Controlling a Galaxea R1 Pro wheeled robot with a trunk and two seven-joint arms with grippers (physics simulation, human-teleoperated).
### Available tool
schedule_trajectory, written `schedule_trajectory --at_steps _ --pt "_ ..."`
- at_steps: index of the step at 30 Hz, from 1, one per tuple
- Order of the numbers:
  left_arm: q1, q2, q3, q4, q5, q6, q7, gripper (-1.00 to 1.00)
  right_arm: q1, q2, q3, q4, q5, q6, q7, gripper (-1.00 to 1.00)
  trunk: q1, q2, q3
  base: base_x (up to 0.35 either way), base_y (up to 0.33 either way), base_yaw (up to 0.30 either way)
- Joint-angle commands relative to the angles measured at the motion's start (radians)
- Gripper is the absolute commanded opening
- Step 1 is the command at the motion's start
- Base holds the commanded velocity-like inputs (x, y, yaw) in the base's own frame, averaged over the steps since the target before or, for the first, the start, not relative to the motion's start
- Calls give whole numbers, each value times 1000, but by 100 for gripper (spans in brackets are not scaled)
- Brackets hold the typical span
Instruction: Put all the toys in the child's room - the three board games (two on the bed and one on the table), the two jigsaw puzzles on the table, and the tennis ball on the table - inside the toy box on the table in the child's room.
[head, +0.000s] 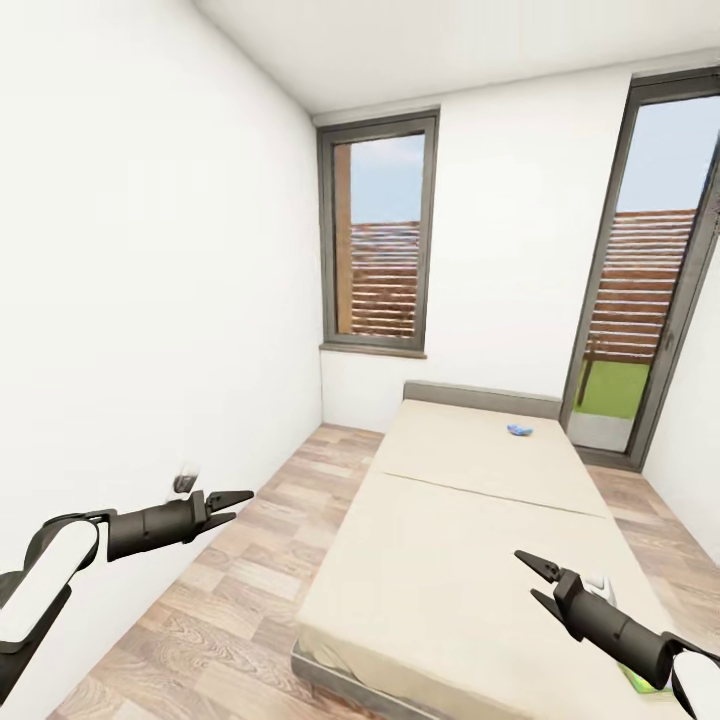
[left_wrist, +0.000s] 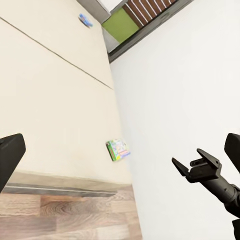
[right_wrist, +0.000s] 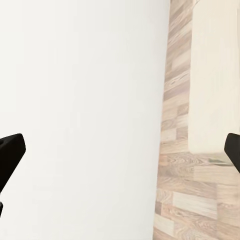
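Observation:
The bed (head: 470, 520) is a cream mattress in two panels that runs away from me. A small blue board game (head: 519, 430) lies near its far end, also seen as the blue board game (left_wrist: 86, 20). A green-white board game (left_wrist: 118, 149) lies by the bed's near right corner; in the head view, my right arm covers most of this box (head: 637, 681). My left gripper (head: 242, 505) hangs open over the floor left of the bed. My right gripper (head: 526, 574) is open above the near right mattress. The table, toy box, jigsaw puzzles and tennis ball are out of view.
A white wall (head: 150, 300) runs close along my left. A strip of wood-plank floor (head: 240, 590) lies between it and the bed. A window (head: 380, 235) and a tall glass door (head: 650, 280) stand in the far wall.

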Motion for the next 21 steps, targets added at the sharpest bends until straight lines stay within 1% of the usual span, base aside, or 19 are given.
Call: schedule_trajectory --at_steps 1,8,21 --pt "0 1 -1 1 -8 1 -9 100 -1 0 -2 2 7 5 7 100 0 -1 0 0 -6 -112" --pt "0 1 -1 0 -11 1 -9 100 -1 0 -3 27 7 4 7 100 0 -1 4 0 -3 -93" --pt "0 -2 -1 0 -11 1 -9 100 -2 0 -2 34 9 4 3 100 0 -1 5 0 0 -11"
